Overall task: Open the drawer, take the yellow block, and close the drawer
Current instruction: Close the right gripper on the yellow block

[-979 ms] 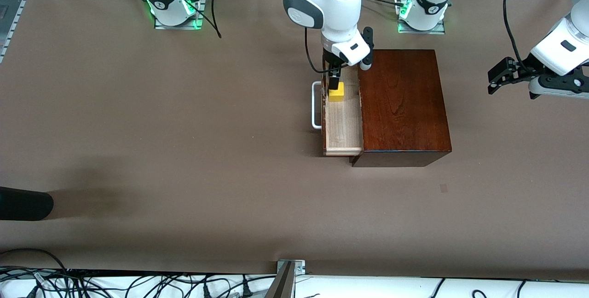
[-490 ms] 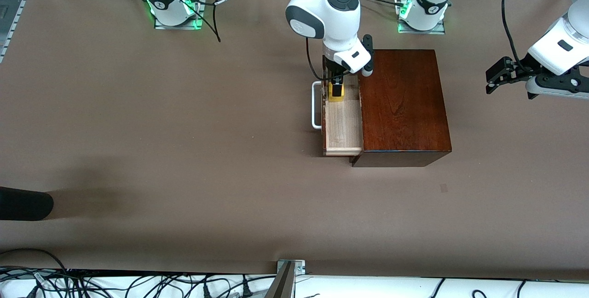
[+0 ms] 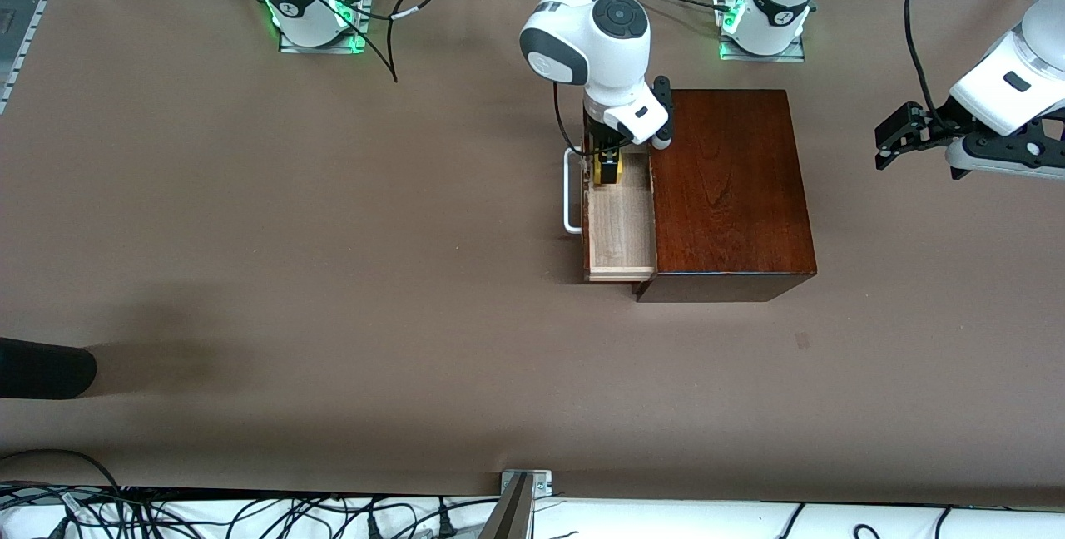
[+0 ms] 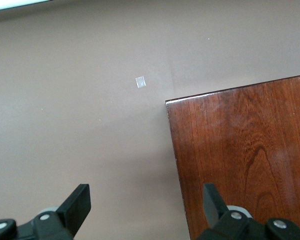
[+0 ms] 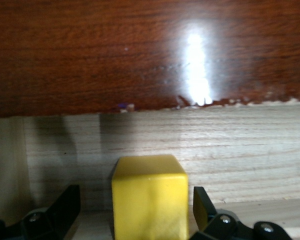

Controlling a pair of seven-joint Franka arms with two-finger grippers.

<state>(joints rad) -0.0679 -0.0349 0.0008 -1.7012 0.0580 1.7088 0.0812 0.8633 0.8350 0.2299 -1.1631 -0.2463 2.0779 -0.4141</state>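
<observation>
So here we've got the glossy mahogany-coloured rectangular wooden box (image 3: pixel 730 190) sitting on the brown counter (image 3: pixel 333 273), closer to the left arm's end and nearer the edge where the robot bases stand than the front-camera edge. Its single pale-wood-lined drawer (image 3: pixel 620 231) with the white bar handle (image 3: pixel 570 190) is pulled out toward the right arm's end of the counter, so the pale floor is showing.

The small bright yellow cube (image 3: pixel 607 170) is in the drawer, up at the end farther from the front camera. In the right wrist view we see it (image 5: pixel 149 197) resting on the pale wood floor, close to the dark box wall.

The right gripper (image 3: pixel 606 161) is reaching down into the drawer with its jaws spread wide, one finger (image 5: pixel 64 207) on each side of the cube. From what we can see there's still a gap on both sides, so the cube isn't pinched.

The left gripper (image 3: pixel 894 135) waits up in the air over bare counter at the left arm's end, well apart from the box. Its jaws are wide too and holding nothing; in the left wrist view (image 4: pixel 145 202) we look down past them at a corner of the box top (image 4: pixel 245 155) and a tiny pale square mark (image 4: pixel 140 82) on the counter
</observation>
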